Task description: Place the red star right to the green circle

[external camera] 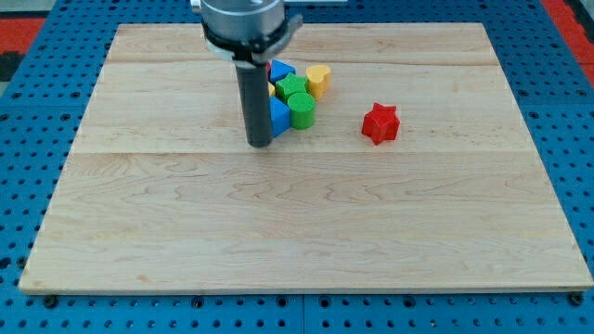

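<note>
The red star point(380, 123) lies alone on the wooden board point(306, 223), to the right of a tight cluster of blocks. The green circle point(302, 109) sits at the cluster's right front. My tip point(259, 144) rests on the board at the cluster's left front, just left of a blue cube. The rod hides part of the cluster's left side. The red star is apart from the green circle by a gap of about a block and a half.
The cluster also holds a second green block point(290, 88), a yellow block point(318, 80), another blue block point(281, 70) with a bit of pink or red at its back, and a sliver of yellow by the rod. Blue pegboard surrounds the board.
</note>
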